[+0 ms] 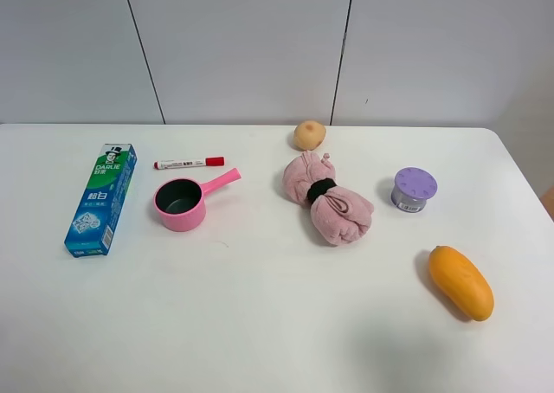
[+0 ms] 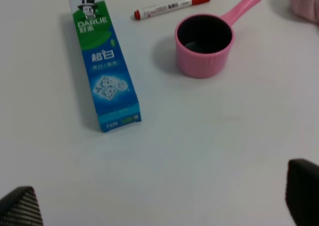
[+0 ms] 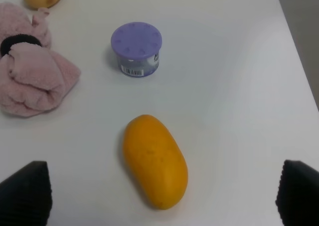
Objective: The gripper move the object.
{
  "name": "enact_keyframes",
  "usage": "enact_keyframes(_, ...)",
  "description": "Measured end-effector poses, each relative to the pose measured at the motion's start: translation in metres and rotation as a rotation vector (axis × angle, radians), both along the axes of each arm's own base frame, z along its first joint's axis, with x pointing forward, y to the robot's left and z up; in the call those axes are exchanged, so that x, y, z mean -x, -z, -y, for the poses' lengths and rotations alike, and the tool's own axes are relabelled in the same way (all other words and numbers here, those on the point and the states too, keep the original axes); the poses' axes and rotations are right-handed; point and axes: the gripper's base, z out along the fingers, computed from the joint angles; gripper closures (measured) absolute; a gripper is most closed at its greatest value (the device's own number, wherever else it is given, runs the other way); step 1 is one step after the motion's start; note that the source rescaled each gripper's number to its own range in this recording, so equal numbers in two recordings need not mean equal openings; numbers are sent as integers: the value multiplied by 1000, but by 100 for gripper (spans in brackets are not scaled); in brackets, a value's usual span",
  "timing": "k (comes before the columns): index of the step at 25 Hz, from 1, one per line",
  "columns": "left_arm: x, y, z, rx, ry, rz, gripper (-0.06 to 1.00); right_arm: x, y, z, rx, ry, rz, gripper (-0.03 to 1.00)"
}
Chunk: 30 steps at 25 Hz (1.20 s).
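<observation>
Mango [image 1: 460, 282] sits nearest you on the right of the white table [image 1: 260, 324], lying loose w/ nothing touching it. Left gripper [image 2: 159, 206] shows only as two dark fingertips [image 2: 20, 206] at the edges of the left wrist view, spread wide apart over bare table, holding nothing; right gripper [image 3: 159, 196] looks the same in the right wrist view, tips far apart w/ the mango between and beyond them, untouched. Neither arm shows in the high view. Further back, mid-table, you've got the pink cloth bundle [image 1: 327, 198] tied w/ a black band, and a purple-lidded jar [image 1: 414, 189] to its right, apart from it. On the left, the toothpaste carton [image 1: 101, 199] lies flat, long axis running near to far, DARLIE end farthest. Just right of it is the pink toy pot [image 1: 183, 204], not touching. Behind that lies the red-capped marker [image 1: 189, 163]. Farthest back, a small yellowish fruit [image 1: 309, 135] sits just behind the cloth.
</observation>
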Motion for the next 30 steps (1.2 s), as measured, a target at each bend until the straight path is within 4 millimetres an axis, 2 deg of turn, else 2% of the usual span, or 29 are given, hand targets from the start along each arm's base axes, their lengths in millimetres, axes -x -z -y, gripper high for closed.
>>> enact_keyframes(4, 5, 2, -1, 8, 0, 36, -5, 0, 0, 0, 0, 0, 0, -3)
enact_keyframes(21, 1, 5, 2, 31, 5, 55, -6, 0, 0, 0, 0, 0, 0, -3)
enact_keyframes(30, 0, 5, 4, 26, -240, 58, -6, 0, 0, 0, 0, 0, 0, -3)
